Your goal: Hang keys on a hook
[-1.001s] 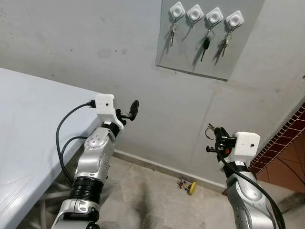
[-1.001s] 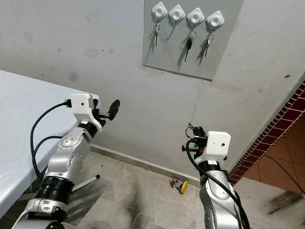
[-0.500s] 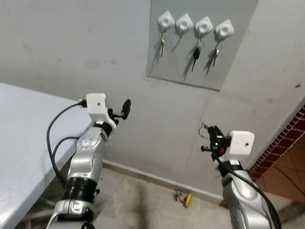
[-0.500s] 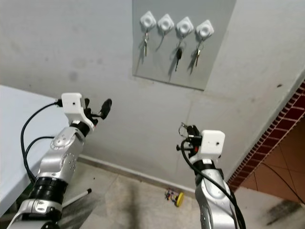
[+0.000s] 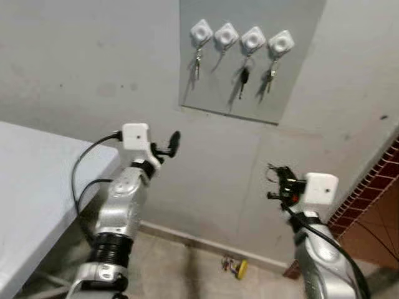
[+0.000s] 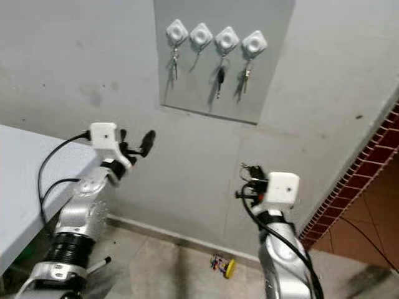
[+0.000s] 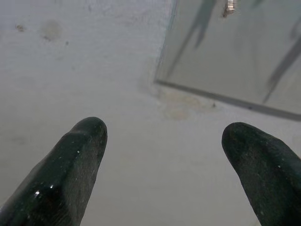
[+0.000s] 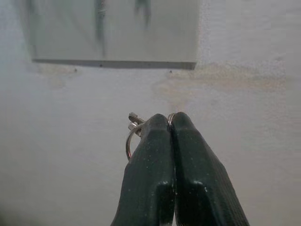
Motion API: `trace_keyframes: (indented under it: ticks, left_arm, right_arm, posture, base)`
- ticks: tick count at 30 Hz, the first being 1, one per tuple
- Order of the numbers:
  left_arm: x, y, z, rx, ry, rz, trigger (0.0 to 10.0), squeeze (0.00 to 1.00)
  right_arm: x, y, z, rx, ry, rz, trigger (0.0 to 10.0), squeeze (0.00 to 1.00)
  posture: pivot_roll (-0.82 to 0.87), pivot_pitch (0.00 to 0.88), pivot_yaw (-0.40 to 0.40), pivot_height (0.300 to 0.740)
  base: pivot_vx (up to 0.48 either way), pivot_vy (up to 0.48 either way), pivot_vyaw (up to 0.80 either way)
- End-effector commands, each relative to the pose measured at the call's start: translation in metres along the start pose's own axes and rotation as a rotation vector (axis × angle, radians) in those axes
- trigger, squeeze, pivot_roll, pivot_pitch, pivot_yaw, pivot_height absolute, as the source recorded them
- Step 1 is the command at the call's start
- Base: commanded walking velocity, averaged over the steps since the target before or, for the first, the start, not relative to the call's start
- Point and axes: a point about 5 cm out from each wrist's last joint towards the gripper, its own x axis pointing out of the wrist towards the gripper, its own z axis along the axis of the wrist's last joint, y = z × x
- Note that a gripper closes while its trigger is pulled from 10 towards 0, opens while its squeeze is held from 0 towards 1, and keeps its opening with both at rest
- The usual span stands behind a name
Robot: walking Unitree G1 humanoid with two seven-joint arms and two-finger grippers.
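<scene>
Four white hooks sit in a row on a grey panel [image 5: 249,93] high on the wall. Keys hang from the first hook [image 5: 201,30], a black key [image 5: 244,78] from the third and keys from the fourth [image 5: 281,42]; the second hook [image 5: 225,34] looks bare. My right gripper [image 5: 277,180] is held up well below the panel, shut on a metal key ring [image 8: 130,136] that pokes out beside its fingertips [image 8: 160,127]. My left gripper [image 5: 173,142] is raised toward the wall, left of and below the panel, open with nothing between its fingers [image 7: 89,136].
A white table [image 5: 37,180] stands at the left against the wall. A small yellow object [image 5: 235,268] lies on the floor by the skirting. Red brick tiling [image 5: 380,187] borders the right side.
The whole picture has shifted, so the camera moved; the panel now sits further left. Both arms keep about the same raised pose, and the right gripper still holds the key ring.
</scene>
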Motion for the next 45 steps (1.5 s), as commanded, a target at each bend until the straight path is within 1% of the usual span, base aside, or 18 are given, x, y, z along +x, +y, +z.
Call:
trace_keyframes:
  ticks: [1, 2, 7, 16, 39, 40, 41, 43, 45]
  left_arm:
    - [0.0041, -0.0128, 0.0021, 0.019, 0.0, -0.023, 10.0, 0.0]
    - [0.0043, -0.0122, 0.0012, 0.034, 0.006, -0.011, 10.0, 0.0]
    - [0.0038, -0.0143, 0.0, -0.007, 0.009, -0.034, 10.0, 0.0]
    - [0.0036, -0.0138, -0.0008, -0.022, 0.021, -0.029, 10.0, 0.0]
    - [0.0039, -0.0137, 0.0, -0.02, 0.026, -0.029, 10.0, 0.0]
    - [0.004, -0.0138, 0.0001, -0.018, 0.026, -0.029, 10.0, 0.0]
    - [0.0043, -0.0135, 0.0005, 0.01, 0.027, -0.026, 10.0, 0.0]
    - [0.0043, -0.0134, 0.0008, 0.021, 0.024, -0.024, 10.0, 0.0]
    - [0.0041, -0.0142, 0.001, 0.014, 0.023, -0.032, 10.0, 0.0]
  right_arm:
    - [-0.0012, -0.0077, 0.0053, -0.012, -0.018, -0.02, 10.0, 0.0]
    - [-0.0014, -0.0077, 0.005, -0.013, -0.016, -0.02, 10.0, 0.0]
    - [-0.0014, -0.0075, 0.0052, -0.011, -0.016, -0.021, 10.0, 0.0]
    - [-0.002, -0.0075, 0.0053, -0.009, -0.015, -0.023, 10.0, 0.0]
    - [-0.0031, -0.0057, 0.0038, 0.004, -0.009, -0.021, 10.0, 0.0]
    - [-0.0031, -0.0055, 0.0038, 0.004, -0.009, -0.02, 10.0, 0.0]
    - [-0.0032, -0.0047, 0.0037, 0.005, -0.009, -0.02, 10.0, 0.0]
    - [-0.0033, -0.0044, 0.0036, 0.005, -0.01, -0.02, 10.0, 0.0]
    - [-0.0034, -0.0043, 0.0037, 0.005, -0.009, -0.02, 10.0, 0.0]
  posture:
    - [-0.08, 0.012, -0.039, 0.711]
    - [-0.08, 0.012, -0.039, 0.711]
    - [-0.08, 0.014, -0.039, 0.711]
    - [-0.08, 0.02, -0.037, 0.711]
    - [-0.08, 0.025, -0.035, 0.711]
    - [-0.08, 0.025, -0.035, 0.711]
    - [-0.08, 0.023, -0.032, 0.711]
    - [-0.08, 0.023, -0.032, 0.711]
    - [-0.08, 0.023, -0.032, 0.711]
  base:
    - [0.0, 0.0, 0.0]
    - [0.0, 0.0, 0.0]
    - [0.0, 0.0, 0.0]
    - [0.0, 0.0, 0.0]
    - [0.0, 0.364, 0.0]
    - [0.0, 0.244, 0.0]
    - [0.0, 0.0, 0.0]
    - [0.0, 0.0, 0.0]
    - [0.0, 0.0, 0.0]
